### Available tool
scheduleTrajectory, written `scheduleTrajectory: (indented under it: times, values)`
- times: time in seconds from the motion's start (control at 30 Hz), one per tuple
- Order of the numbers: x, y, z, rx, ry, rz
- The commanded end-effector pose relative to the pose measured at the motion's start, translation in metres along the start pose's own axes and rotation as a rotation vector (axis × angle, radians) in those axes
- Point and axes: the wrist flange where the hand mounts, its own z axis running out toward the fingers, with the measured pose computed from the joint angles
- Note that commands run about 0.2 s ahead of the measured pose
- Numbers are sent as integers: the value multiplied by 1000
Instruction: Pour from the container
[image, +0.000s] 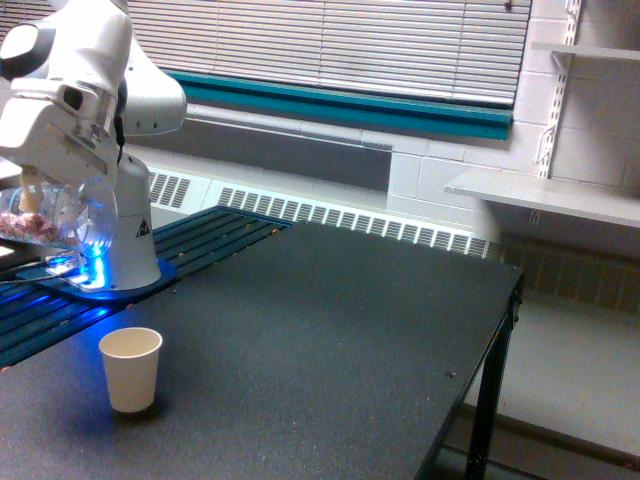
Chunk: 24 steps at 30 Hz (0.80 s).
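Observation:
The container (55, 215), a clear plastic cup with reddish-pink candies inside, hangs at the exterior view's far left, tilted on its side. My gripper (45, 190) is shut on it from the side, with the white arm rising behind. Below and to the right, a small cream paper cup (131, 368) stands upright on the dark table (330, 340). The container is higher than the paper cup and left of it, not over its mouth.
The arm's white base (125, 265) glows blue on a slatted teal surface at the left. The table's right edge drops off near a black leg (487, 410). A radiator and blinds line the back wall; a white shelf (545, 195) sits at the right.

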Motion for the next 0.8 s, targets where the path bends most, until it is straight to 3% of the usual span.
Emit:
scheduleTrajectory:
  times: [0.03, 0.8]
  values:
    - [12, -5, 3, -1, 20, -15]
    - [12, 8, 16, -78, 10, -85]
